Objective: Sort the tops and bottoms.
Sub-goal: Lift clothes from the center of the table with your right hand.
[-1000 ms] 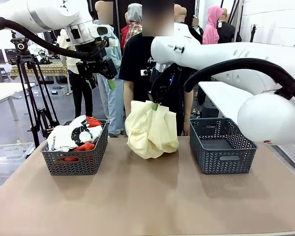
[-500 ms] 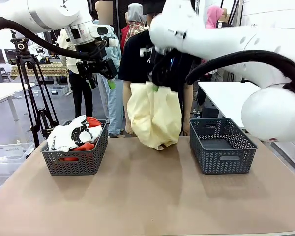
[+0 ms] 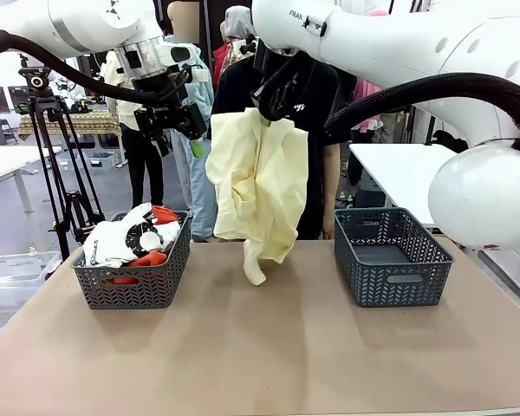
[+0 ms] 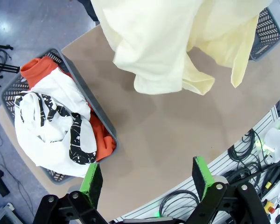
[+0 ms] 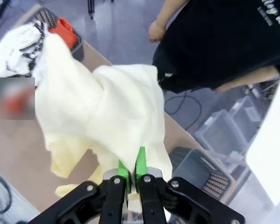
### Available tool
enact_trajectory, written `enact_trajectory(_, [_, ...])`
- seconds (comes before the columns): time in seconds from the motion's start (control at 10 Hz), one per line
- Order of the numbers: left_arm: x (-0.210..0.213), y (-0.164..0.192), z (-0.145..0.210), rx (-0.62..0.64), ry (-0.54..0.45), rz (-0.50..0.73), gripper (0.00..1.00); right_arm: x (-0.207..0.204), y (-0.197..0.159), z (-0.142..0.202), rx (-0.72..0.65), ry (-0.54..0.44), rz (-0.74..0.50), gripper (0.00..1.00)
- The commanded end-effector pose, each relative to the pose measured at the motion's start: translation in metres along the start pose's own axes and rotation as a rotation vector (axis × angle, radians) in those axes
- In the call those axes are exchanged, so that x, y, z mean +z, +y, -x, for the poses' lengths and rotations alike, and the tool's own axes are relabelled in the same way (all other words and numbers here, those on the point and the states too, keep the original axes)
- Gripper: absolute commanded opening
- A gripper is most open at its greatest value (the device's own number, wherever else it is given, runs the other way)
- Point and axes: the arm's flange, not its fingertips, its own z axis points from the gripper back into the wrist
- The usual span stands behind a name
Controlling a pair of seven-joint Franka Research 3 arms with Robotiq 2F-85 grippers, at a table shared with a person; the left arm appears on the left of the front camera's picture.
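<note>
Two dark grey plastic baskets sit on the brown table. Taking the pale yellow garment hanging over the table's middle as the landmark, the left basket stands to its left and the right basket to its right. The left basket is heaped with a white garment with black print lying over an orange-red garment, which pokes out at the top and the front. What I can see of the right basket's inside is bare; its near wall hides the rest.

My right gripper is pinched tight on the top edge of the pale yellow garment, green pads together with cloth between them, holding it high. The garment hangs free, and its lowest tip dangles close above the tabletop. My left gripper hangs high to the left of the yellow garment, above the left basket, fingers spread apart with nothing between them.

The yellow garment covers much of a person in a black T-shirt standing behind it. In the left wrist view the garment's upper part is cut off by the picture's edge. A tripod stands farther left, beyond the left basket.
</note>
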Motion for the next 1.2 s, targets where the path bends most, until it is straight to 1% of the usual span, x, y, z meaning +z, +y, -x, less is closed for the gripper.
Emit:
enact_trajectory(0.0, [0.0009,0.0011,0.0038,0.003,0.005,-0.001,1.0,0.0023,-0.0047,0.0021,-0.011,0.001,-0.002,0.0])
enact_trajectory(1.1, [0.0009,0.0011,0.0038,0.003,0.005,-0.001,1.0,0.0023,-0.0047,0.0021,-0.011,0.001,-0.002,0.0])
